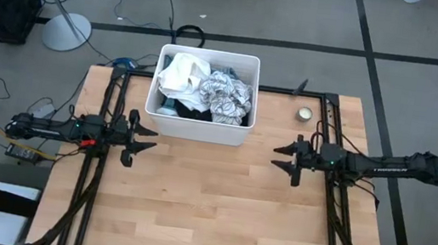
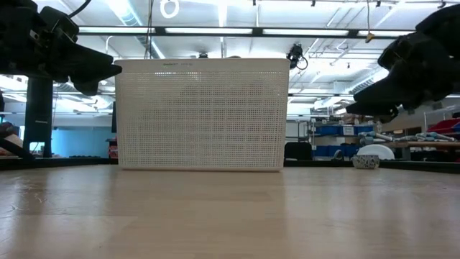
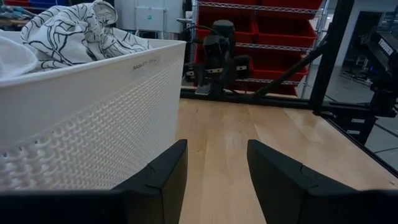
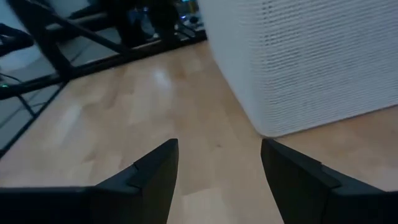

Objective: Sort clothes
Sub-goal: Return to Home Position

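With the clothes (image 1: pixel 206 91) in the tub (image 1: pixel 198 130), the left pincer (image 1: pixel 150 139) and right pincer (image 1: pixel 278 159) hung released and empty above the bench (image 1: pixel 214 216), so the sorting still seemed left to do.

Both arms are matt black: slim tubes with thicker, blocky joints. The left arm (image 1: pixel 47 126) and the right arm (image 1: pixel 393 168) each carry a line of small white lettering along the forearm, too small to read. The left tool (image 1: pixel 150 139) and the right tool (image 1: pixel 280 159) each end in two flat, wedge-shaped fingers. From the wrists, the left fingers (image 3: pixel 163 180) and the right fingers (image 4: pixel 152 174) are plain and dark, with stepped, angular inner edges. Just behind the left tool sits a short red wire (image 1: pixel 86 142).
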`<move>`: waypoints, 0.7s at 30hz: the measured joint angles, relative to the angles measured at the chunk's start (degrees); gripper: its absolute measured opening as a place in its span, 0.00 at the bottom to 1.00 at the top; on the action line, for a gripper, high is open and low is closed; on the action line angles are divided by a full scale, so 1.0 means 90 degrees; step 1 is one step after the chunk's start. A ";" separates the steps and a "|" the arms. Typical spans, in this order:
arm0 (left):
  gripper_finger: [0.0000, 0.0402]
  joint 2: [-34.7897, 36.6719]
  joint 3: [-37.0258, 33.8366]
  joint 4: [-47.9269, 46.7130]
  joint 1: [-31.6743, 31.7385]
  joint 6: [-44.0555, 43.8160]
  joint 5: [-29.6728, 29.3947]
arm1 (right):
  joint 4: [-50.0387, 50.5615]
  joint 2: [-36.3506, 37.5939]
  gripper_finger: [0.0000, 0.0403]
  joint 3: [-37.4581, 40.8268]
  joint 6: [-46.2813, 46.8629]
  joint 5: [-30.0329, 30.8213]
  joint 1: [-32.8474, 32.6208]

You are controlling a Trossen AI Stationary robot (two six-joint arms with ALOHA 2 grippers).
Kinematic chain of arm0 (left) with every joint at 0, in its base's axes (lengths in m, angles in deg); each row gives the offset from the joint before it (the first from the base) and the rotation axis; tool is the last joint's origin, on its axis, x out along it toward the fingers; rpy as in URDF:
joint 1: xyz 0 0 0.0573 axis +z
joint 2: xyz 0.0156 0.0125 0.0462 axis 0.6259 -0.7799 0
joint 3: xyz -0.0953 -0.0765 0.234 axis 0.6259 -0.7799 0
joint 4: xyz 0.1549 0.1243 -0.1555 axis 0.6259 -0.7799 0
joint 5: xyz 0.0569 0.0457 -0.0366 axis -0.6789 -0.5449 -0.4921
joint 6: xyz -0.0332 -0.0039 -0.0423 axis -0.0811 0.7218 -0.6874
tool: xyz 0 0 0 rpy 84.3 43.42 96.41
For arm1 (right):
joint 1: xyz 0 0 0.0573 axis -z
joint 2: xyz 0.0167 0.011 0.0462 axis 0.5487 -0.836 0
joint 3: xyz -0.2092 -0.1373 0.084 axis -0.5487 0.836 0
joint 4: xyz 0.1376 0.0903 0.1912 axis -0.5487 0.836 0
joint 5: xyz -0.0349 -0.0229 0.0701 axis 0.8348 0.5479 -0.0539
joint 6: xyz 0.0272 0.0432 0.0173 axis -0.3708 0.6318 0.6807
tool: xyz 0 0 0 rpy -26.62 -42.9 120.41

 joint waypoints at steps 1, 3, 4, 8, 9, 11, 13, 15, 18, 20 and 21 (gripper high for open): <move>0.43 0.0000 0.0000 0.0000 0.0000 0.0000 0.0000 | -0.0001 0.0004 0.57 0.0000 -0.0049 0.0065 0.0000; 0.43 0.0000 0.0000 -0.0002 0.0000 0.0000 0.0022 | 0.0141 0.0004 0.57 0.0000 -0.0126 0.0099 0.0000; 0.43 0.0000 0.0000 0.0000 0.0000 0.0000 0.0022 | 0.0253 0.0004 0.57 0.0000 -0.0130 0.0099 0.0000; 0.43 0.0000 0.0000 -0.0002 0.0000 0.0000 0.0022 | 0.0702 0.0004 0.57 0.0001 0.0032 0.0106 0.0000; 0.43 0.0000 0.0000 -0.0002 0.0000 0.0000 0.0022 | 0.0837 0.0004 0.57 0.0002 0.0104 0.0108 0.0000; 0.43 0.0000 0.0000 -0.0002 0.0000 0.0000 0.0020 | 0.0976 0.0006 0.57 0.0002 0.0304 0.0215 0.0000; 0.43 0.0000 0.0000 -0.0005 0.0000 0.0000 0.0020 | 0.1090 0.0029 0.57 0.0002 0.0499 0.0481 0.0000; 0.43 0.0000 0.0000 -0.0002 0.0000 0.0000 0.0019 | 0.1073 0.0038 0.57 0.0002 0.0520 0.0634 0.0000; 0.43 0.0000 0.0000 -0.0006 0.0000 0.0000 0.0019 | 0.1073 0.0036 0.57 0.0002 0.0466 0.0690 0.0000; 0.43 0.0000 0.0000 -0.0019 0.0000 0.0000 0.0019 | 0.1073 0.0035 0.57 0.0002 0.0432 0.0699 0.0000; 0.43 0.0000 0.0000 -0.0019 0.0000 0.0000 0.0019 | 0.1073 0.0032 0.57 0.0002 0.0413 0.0703 0.0000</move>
